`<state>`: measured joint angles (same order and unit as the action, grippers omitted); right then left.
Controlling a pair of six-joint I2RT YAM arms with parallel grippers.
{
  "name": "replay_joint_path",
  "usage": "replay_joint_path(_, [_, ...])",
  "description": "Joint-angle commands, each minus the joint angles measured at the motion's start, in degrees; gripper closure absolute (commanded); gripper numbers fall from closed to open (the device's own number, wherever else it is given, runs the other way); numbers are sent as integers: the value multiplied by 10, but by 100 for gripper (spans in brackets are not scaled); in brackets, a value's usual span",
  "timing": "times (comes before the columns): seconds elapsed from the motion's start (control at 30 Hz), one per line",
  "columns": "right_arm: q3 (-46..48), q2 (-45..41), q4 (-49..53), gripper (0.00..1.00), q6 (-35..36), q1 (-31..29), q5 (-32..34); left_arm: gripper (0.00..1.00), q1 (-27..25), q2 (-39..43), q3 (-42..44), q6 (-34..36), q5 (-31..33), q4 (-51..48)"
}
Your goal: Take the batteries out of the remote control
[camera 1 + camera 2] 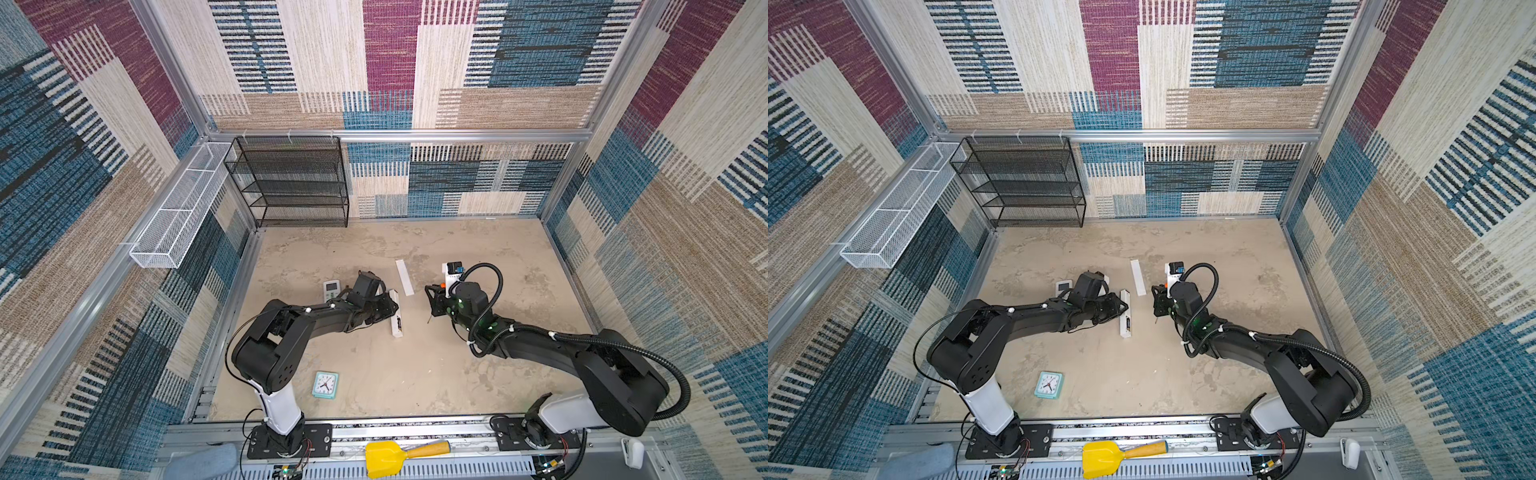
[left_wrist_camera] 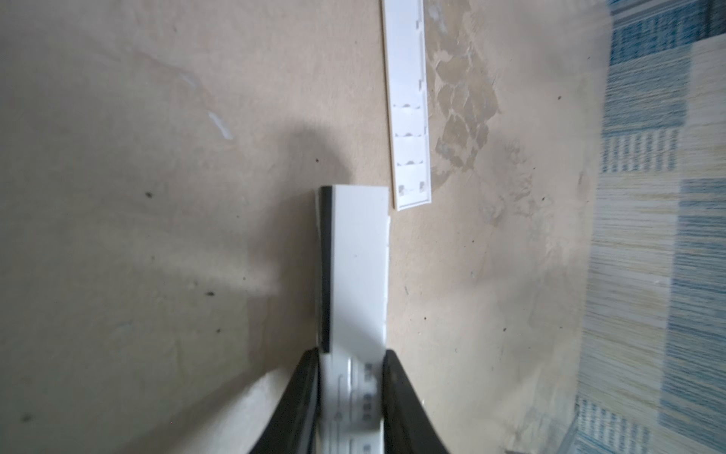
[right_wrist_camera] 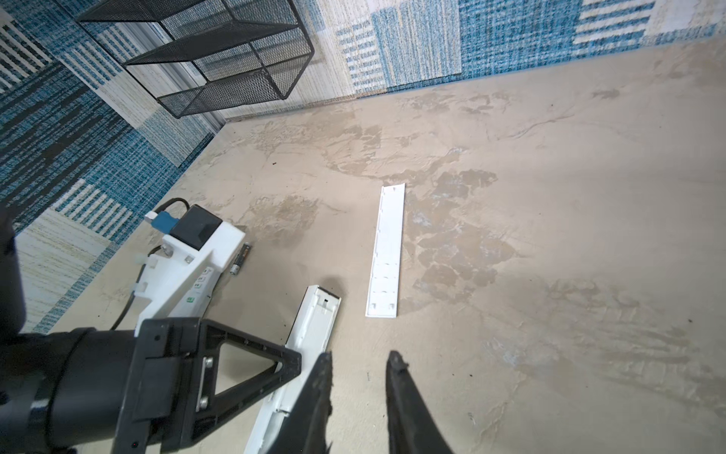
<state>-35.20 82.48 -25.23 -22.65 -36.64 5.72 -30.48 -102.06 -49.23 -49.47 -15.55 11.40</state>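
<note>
My left claw (image 2: 349,355) clamps the long sides of the white remote (image 2: 353,267); its loose cover (image 2: 408,102) lies just past the far end, in the way ahead. My right claw (image 3: 359,355) hangs beside the remote, narrowly parted, with nothing showing between its fingers. One dark battery (image 3: 240,257) lies near my left wrist. The floor (image 3: 550,196) rightward is open; a clock (image 1: 325,385) sits near my left base.

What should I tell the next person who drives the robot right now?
Left gripper: shut on the white remote, clamped by its long sides.
Right gripper: open, nothing seen between its jaws.
Done: the battery cover is off and lies on the table near the remote. One dark battery lies out on the table.
Left: a dark patch in the remote's open bay may be a battery to pull. No green ones in sight.
</note>
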Motion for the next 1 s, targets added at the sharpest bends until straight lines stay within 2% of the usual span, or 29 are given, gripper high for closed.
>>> replay_joint_path(0.0, [-10, 6, -5, 100, -13, 1, -11, 82, 14, -14, 11, -32, -15, 49])
replay_joint_path(0.23, [-32, 16, 8, 100, -20, 1, -16, 80, 32, -66, 51, -106, -48, 217])
replay_joint_path(0.3, [-33, 16, 8, 100, -23, 1, -14, 80, 37, -77, 58, -113, -52, 231])
replay_joint_path(0.47, [-36, 19, 13, 100, -28, 0, -18, 75, 44, -71, 75, -102, -33, 183])
replay_joint_path(0.6, [-39, 16, 17, 100, -30, 1, -18, 58, 46, -45, 79, -82, -3, 109])
replay_joint_path(0.8, [-46, 15, 22, 100, -27, 1, -18, 45, 53, -21, 91, -67, 9, 80])
replay_joint_path(0.97, [-56, 15, 26, 100, -25, 1, -22, 44, 55, 9, 97, -47, 10, 73])
